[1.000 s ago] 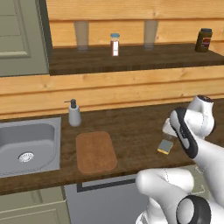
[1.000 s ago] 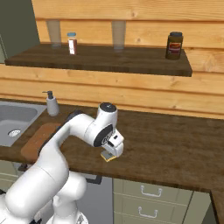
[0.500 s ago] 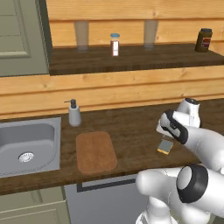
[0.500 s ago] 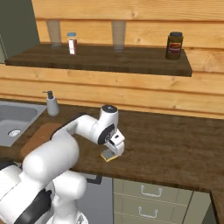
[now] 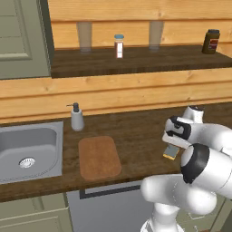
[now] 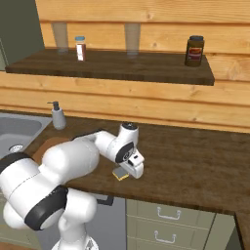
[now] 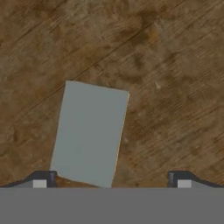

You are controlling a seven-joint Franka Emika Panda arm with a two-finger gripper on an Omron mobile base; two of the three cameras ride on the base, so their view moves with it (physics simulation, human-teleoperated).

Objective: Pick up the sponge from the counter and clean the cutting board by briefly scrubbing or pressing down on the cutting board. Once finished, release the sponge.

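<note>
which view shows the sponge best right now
The hand view: the small rectangular sponge with its grey-blue top lies in full on the dark brown wood-grain counter, between the open end effector tips. In the left base view and the right base view, most of it shows beside the hand, with its yellow edge in view.

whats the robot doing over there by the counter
The white arm has its end effector lowered over the sponge, which lies flat on the dark counter. Its fingers are spread wide, and the sponge sits off toward one of them rather than centred, so nothing is gripped. The cutting board lies beside the sink, untouched, with a soap dispenser behind it.
</note>
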